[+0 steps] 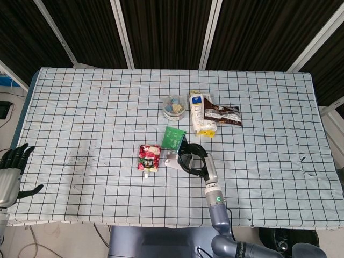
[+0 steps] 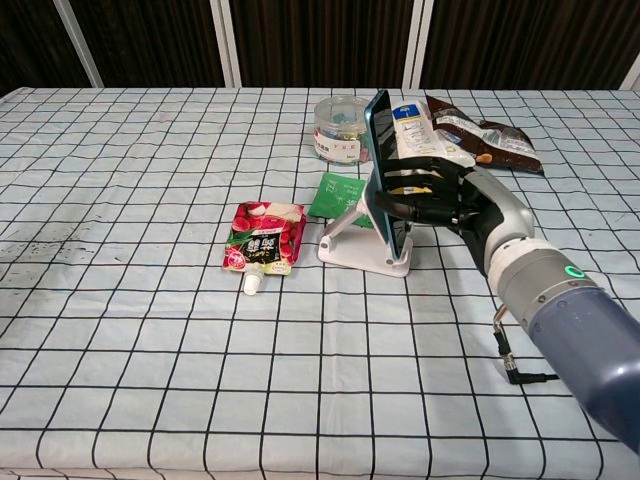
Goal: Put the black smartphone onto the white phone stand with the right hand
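The black smartphone [image 2: 383, 165] stands nearly upright and edge-on in the chest view, its lower end in the cradle of the white phone stand [image 2: 356, 252]. My right hand [image 2: 452, 200] is to the right of it and grips it, dark fingers [image 2: 410, 185] wrapped on its back and edge. From the head view the phone [image 1: 184, 147] and right hand [image 1: 197, 160] cover most of the stand [image 1: 170, 160]. My left hand [image 1: 11, 167] hangs open off the table's left front corner, holding nothing.
A red drink pouch [image 2: 263, 237] lies left of the stand, a green packet [image 2: 338, 192] just behind it. Further back are a round clear container [image 2: 340, 128] and snack bags [image 2: 480, 132]. A cable [image 2: 515, 365] dangles under my right wrist.
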Motion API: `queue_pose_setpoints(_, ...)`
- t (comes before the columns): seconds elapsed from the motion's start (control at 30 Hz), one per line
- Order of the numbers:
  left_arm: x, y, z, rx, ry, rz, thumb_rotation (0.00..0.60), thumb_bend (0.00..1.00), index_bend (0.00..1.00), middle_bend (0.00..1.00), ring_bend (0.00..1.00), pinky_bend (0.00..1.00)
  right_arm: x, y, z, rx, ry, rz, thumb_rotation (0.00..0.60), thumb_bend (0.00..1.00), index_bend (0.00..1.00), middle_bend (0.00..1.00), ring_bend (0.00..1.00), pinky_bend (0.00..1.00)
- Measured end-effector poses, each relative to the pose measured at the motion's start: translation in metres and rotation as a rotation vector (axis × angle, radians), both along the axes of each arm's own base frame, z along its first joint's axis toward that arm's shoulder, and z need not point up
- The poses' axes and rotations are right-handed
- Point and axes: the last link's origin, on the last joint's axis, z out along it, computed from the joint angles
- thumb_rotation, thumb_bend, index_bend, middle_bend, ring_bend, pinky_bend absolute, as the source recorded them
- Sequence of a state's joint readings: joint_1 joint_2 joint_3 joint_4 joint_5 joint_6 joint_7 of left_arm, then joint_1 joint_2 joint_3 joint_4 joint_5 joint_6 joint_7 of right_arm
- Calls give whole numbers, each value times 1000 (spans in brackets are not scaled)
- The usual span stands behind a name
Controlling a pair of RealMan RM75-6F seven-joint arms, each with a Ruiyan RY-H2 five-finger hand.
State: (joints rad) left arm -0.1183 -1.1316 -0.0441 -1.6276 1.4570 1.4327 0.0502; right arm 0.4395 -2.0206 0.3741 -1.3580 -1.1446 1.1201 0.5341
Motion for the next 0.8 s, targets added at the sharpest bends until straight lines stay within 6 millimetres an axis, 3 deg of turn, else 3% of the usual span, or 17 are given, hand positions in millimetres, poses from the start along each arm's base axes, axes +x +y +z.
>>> queue_pose_setpoints(0.43,0,0,1,1,-2,-2,600,0,0,0,0,0,0,2,-1,0,23,-4,600,241,556,404,172,190)
queue_pose_setpoints(0.8,0,0,1,1,-3,-1,600,0,0,0,0,0,0,1,-1,-6,40,-6,600,188,485,342,137,176)
